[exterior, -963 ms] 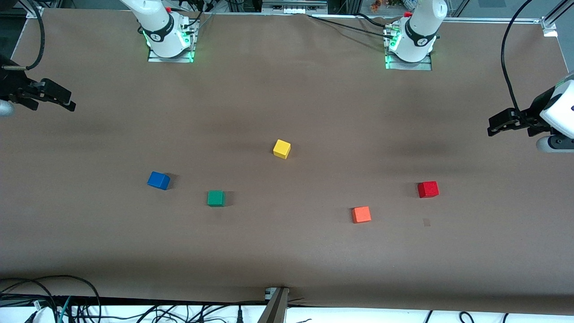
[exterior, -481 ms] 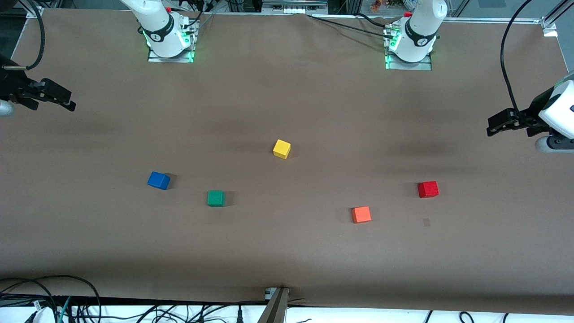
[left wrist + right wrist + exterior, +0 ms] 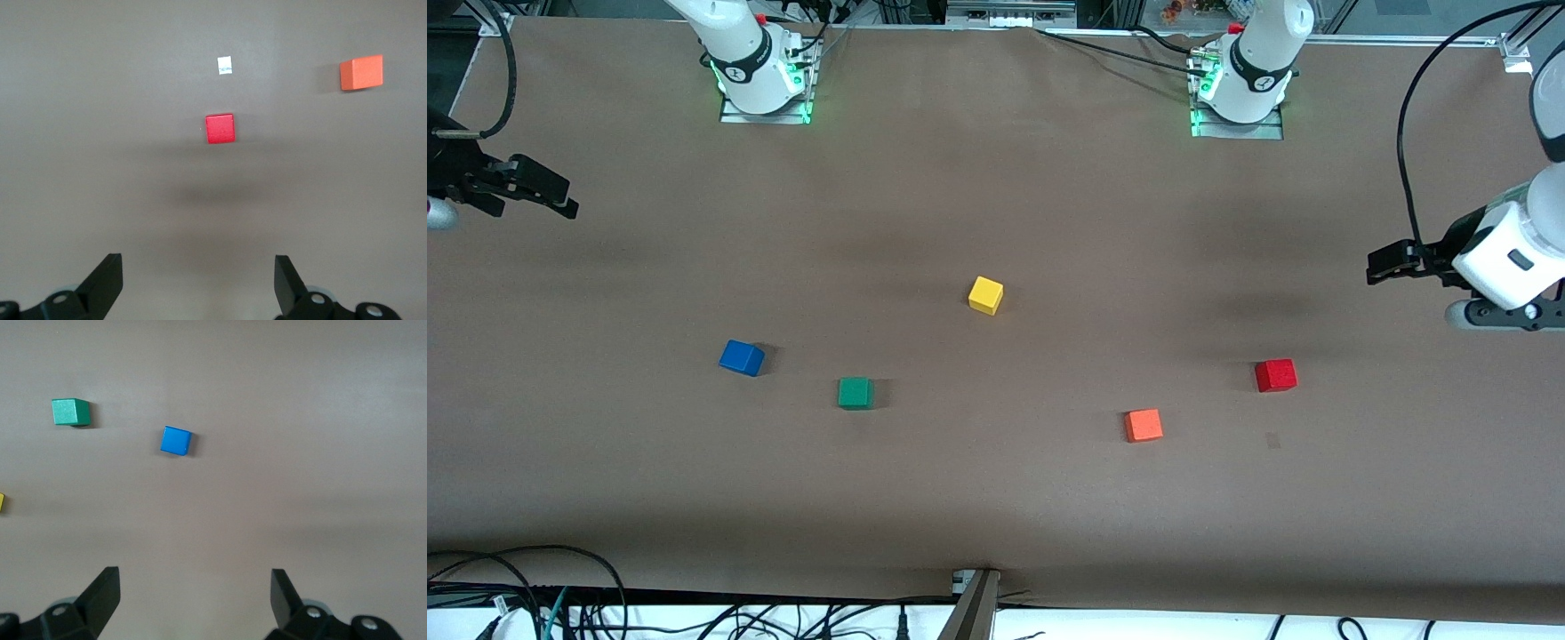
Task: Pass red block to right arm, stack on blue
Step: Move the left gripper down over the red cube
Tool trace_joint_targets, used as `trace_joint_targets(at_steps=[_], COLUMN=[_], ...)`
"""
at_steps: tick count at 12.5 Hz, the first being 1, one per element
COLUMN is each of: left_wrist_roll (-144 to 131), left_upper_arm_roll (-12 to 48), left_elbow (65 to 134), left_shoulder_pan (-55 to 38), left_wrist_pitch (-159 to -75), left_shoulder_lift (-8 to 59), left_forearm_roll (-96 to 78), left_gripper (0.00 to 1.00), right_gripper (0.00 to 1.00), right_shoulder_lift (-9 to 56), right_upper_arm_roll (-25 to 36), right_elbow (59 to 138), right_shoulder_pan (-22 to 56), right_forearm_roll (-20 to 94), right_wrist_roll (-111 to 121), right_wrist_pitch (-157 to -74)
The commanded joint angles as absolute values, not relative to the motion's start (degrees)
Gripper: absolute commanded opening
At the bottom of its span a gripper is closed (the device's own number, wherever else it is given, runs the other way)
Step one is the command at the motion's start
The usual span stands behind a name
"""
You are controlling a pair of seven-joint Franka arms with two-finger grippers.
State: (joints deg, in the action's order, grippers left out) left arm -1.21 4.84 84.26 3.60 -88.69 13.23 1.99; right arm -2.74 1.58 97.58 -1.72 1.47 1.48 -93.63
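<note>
The red block lies on the brown table toward the left arm's end; it also shows in the left wrist view. The blue cube lies toward the right arm's end and shows in the right wrist view. My left gripper hangs open and empty in the air above the table, off to one side of the red block; its jaws stand wide apart. My right gripper hangs open and empty at the right arm's end of the table.
An orange-red cube lies beside the red block, nearer the front camera. A green cube lies beside the blue one. A yellow cube lies mid-table. A small pale tag lies near the red block. Cables run along the front edge.
My left gripper has moved inward over the table toward the red block and its wrist has turned. The right arm and all cubes have stayed put.
</note>
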Motion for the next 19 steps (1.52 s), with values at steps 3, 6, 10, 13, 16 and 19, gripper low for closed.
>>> trace_joint_targets(at_steps=[3,6,10,13,16,19], left_wrist_roll=[-1.23,-1.84,-1.93,-1.93,-1.93,-1.85], left_upper_arm_roll=[4.66,4.75,4.75,4.75,4.75,4.66], left_elbow=[85.77,94.54,101.86,101.87,101.78,101.69], left_shoulder_pan=[3.6,3.52,3.6,3.87,3.87,3.95], left_wrist_pitch=[-92.0,-101.3,-112.39,-117.94,-121.8,-126.72], left_shoulder_lift=[18.54,18.98,21.69,26.71,29.52,32.95], left_forearm_roll=[3.24,3.34,3.34,3.34,3.34,3.34], left_gripper=[1.0,1.0,1.0,1.0,1.0,1.0], right_gripper=[1.0,1.0,1.0,1.0,1.0,1.0], right_shoulder_lift=[-3.52,-3.51,-3.25,-3.34,-2.99,-2.9], right_upper_arm_roll=[1.23,1.23,1.14,1.06,0.7,0.09], right_elbow=[97.47,97.56,97.65,97.73,97.73,97.91], right_shoulder_pan=[-2.64,-2.64,-2.64,-2.64,-2.64,-2.55], right_forearm_roll=[1.49,1.49,1.49,1.49,1.76,1.67], right_wrist_roll=[1.06,1.14,1.14,1.41,1.85,1.76], right_wrist_pitch=[-92.37,-92.2,-92.37,-92.29,-92.46,-92.72])
